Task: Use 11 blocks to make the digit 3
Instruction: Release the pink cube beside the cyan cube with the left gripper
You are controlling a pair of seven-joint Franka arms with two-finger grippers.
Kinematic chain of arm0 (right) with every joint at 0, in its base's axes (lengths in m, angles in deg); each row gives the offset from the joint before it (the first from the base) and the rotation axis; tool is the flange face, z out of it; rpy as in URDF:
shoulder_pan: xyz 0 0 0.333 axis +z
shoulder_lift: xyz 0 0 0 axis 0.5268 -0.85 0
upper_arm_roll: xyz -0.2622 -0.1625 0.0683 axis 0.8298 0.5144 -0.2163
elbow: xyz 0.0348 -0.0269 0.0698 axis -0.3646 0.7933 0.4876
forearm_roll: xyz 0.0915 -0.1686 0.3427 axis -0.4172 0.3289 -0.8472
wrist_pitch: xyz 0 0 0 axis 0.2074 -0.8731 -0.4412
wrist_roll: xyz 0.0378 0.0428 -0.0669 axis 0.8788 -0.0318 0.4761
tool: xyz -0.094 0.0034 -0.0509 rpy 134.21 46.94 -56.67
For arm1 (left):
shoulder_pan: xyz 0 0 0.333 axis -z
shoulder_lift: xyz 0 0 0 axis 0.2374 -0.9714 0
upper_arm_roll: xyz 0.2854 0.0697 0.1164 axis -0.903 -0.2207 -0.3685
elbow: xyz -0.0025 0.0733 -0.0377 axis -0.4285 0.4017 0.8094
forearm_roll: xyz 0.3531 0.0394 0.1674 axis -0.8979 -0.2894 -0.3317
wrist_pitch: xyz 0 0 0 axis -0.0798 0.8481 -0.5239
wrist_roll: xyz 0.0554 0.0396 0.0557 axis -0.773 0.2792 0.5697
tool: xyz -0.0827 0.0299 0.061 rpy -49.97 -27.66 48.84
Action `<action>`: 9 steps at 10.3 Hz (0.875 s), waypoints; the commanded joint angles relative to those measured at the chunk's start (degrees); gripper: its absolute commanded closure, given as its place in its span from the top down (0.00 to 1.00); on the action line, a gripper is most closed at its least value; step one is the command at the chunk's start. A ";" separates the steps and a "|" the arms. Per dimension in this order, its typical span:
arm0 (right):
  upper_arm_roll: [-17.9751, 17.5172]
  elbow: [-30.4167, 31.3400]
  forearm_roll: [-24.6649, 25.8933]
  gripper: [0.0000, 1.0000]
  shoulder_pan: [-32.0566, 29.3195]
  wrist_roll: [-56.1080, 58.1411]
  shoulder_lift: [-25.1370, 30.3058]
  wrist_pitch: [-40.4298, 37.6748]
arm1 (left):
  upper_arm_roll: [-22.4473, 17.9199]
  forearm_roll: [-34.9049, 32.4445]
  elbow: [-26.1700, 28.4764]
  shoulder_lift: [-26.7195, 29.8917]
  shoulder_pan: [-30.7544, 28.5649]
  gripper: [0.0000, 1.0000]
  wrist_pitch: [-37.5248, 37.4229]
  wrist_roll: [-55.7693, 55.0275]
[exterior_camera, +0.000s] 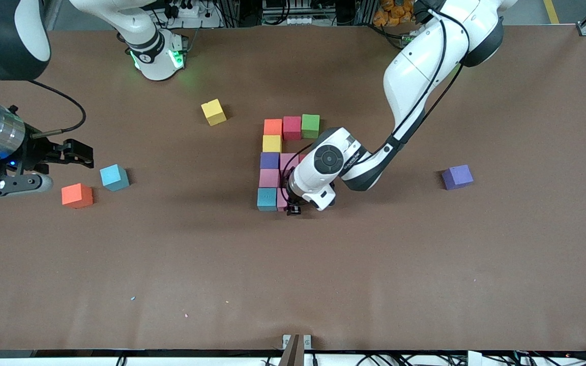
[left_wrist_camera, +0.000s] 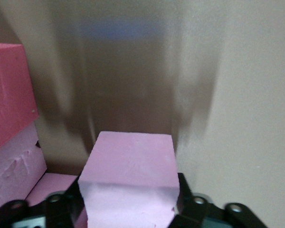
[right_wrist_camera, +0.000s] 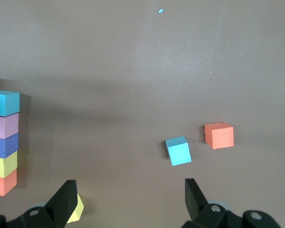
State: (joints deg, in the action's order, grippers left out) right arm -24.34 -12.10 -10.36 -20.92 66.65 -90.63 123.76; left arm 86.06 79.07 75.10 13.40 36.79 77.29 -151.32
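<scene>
The digit 3 stands mid-table as joined blocks: orange, red, green, yellow, purple, pink, pink and teal. My left gripper is down at the row nearest the front camera. It is opening around a pink block that rests on the table against the teal one. A further red block shows beside the pink ones. My right gripper waits open and empty, raised at the right arm's end.
Loose blocks lie apart from the figure: yellow toward the bases, blue and orange under the right arm, purple toward the left arm's end. The left arm's forearm slants over the table above the figure.
</scene>
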 commanded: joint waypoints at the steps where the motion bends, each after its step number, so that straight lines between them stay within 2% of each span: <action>1: -0.96 3.32 -0.89 1.00 -0.85 -1.05 2.66 1.42 | -0.91 0.11 -0.83 0.04 0.76 1.00 -0.59 0.92; 3: -0.96 3.32 -0.89 1.00 -0.76 -1.05 2.66 1.42 | -0.83 0.03 -0.83 2.05 0.85 1.00 -4.70 0.93; 5: -0.96 3.32 -0.89 1.00 -0.85 -1.05 2.66 1.33 | 0.05 -0.33 -0.74 6.09 0.76 1.00 -11.37 1.28; 9: -0.96 3.32 -0.89 1.00 -0.85 -1.05 2.75 1.15 | 0.23 -0.33 0.84 15.22 -0.73 1.00 -19.91 4.42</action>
State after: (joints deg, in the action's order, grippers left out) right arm -24.44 -10.83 -10.49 -20.92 66.57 -89.76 124.29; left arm 86.80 79.01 73.54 24.29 36.90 60.14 -149.16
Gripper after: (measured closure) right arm 0.000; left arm 0.000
